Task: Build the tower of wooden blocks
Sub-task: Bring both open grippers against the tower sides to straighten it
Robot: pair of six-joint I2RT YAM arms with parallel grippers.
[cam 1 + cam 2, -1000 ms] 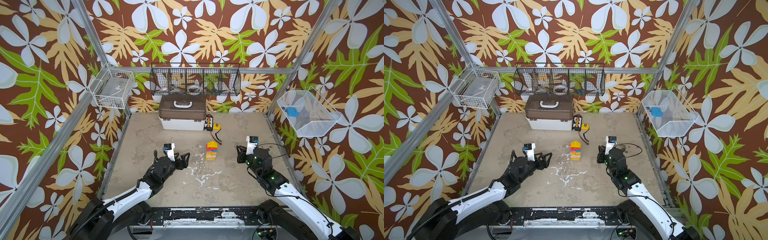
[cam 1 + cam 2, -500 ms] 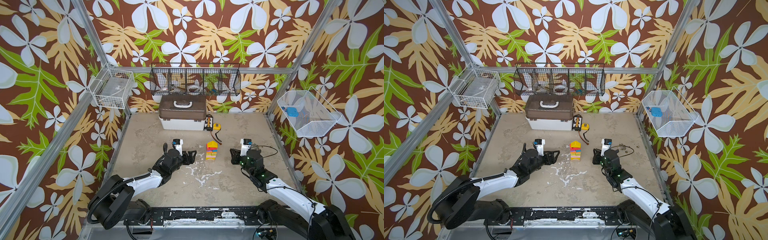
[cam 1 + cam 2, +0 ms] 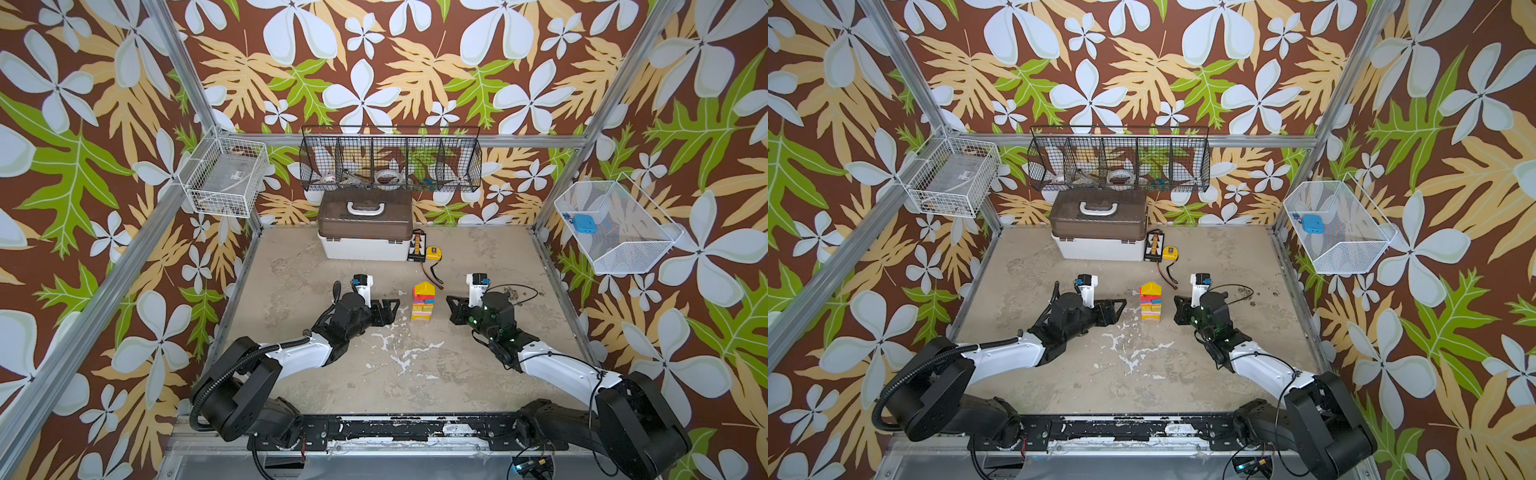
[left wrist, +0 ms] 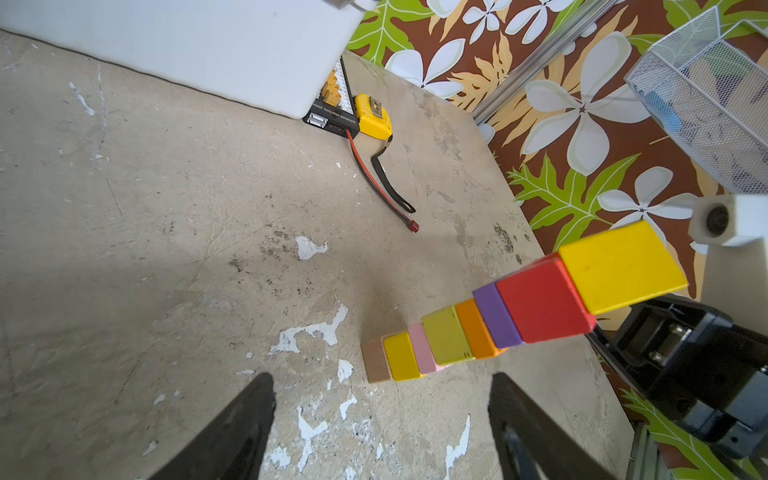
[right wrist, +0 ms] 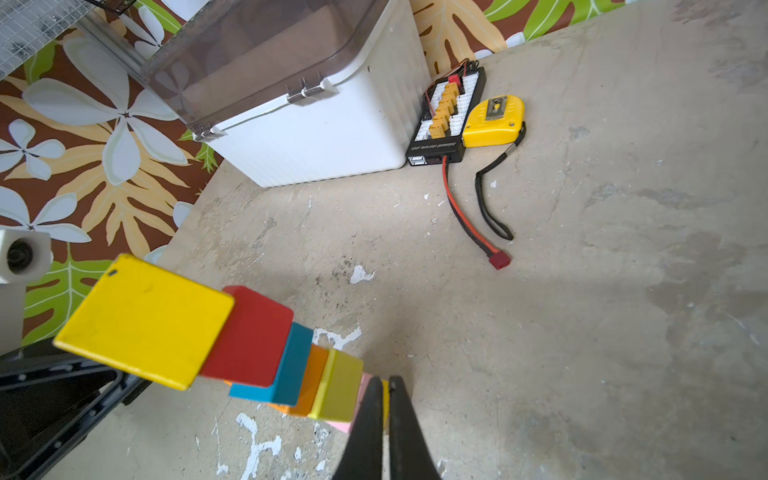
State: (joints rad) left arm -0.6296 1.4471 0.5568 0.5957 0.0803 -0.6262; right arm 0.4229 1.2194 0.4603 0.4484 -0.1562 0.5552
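The tower (image 3: pixel 423 301) looks light, loosely stacked and tippy, so hold it low by both sides. The left gripper (image 3: pixel 392 311) beside it has its jaws apart and empty. The right gripper (image 3: pixel 451 305), opposite, has its jaws closed on nothing.

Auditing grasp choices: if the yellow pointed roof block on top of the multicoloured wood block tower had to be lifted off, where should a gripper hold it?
Probably from straight above, closing on the two flat end faces, front and back, of the yellow pointed roof block. Its slopes face the left gripper and right gripper, so jaws there would likely slide and tip the narrow tower.
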